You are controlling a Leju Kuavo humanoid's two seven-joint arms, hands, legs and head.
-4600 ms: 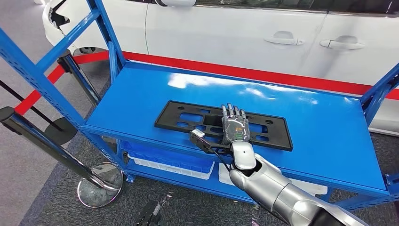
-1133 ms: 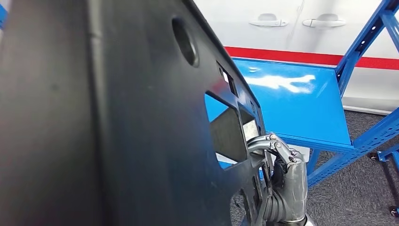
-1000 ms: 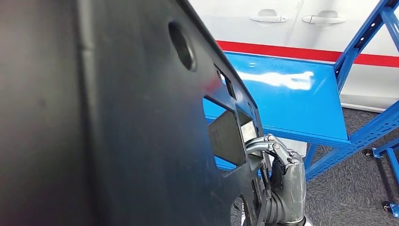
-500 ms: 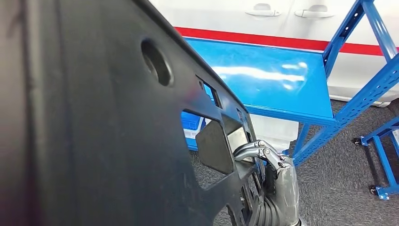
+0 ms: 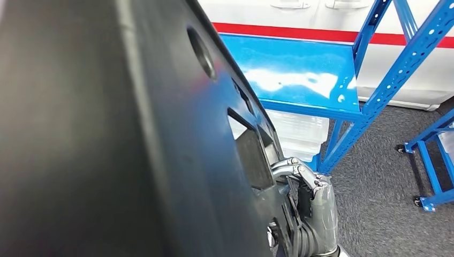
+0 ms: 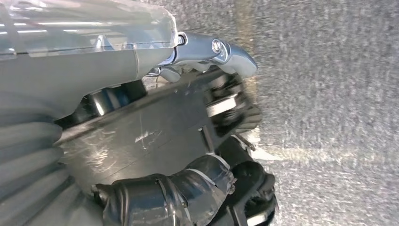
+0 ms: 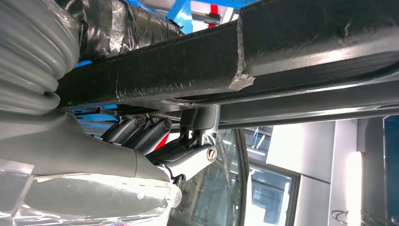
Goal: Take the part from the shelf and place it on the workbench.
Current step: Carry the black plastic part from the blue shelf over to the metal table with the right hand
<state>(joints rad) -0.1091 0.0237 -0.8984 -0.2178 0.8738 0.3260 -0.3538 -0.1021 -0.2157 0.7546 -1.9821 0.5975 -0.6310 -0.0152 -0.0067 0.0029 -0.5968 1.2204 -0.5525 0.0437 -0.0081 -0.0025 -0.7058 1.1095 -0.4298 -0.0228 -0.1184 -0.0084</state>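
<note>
While the black plastic panel (image 5: 107, 134) looms close before the head camera, tilted on edge and off the blue shelf (image 5: 300, 69), the right hand (image 5: 316, 206) grips its lower edge, fingers (image 5: 286, 166) hooked over the rim into a cutout. Beyond the fingertips stands the shelf frame on grey carpet (image 5: 385, 198). The left hand (image 6: 155, 141) has its fingers curled in, thumb (image 6: 216, 49) bent over them.

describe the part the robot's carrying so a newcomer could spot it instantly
Start at the blue shelf beside the white car. In front of it, close to the head camera, is the part: a big flat black plastic panel, tilted, gripped at its lower edge by the right robot hand. Its round hole and rectangular cutouts single it out.
</note>
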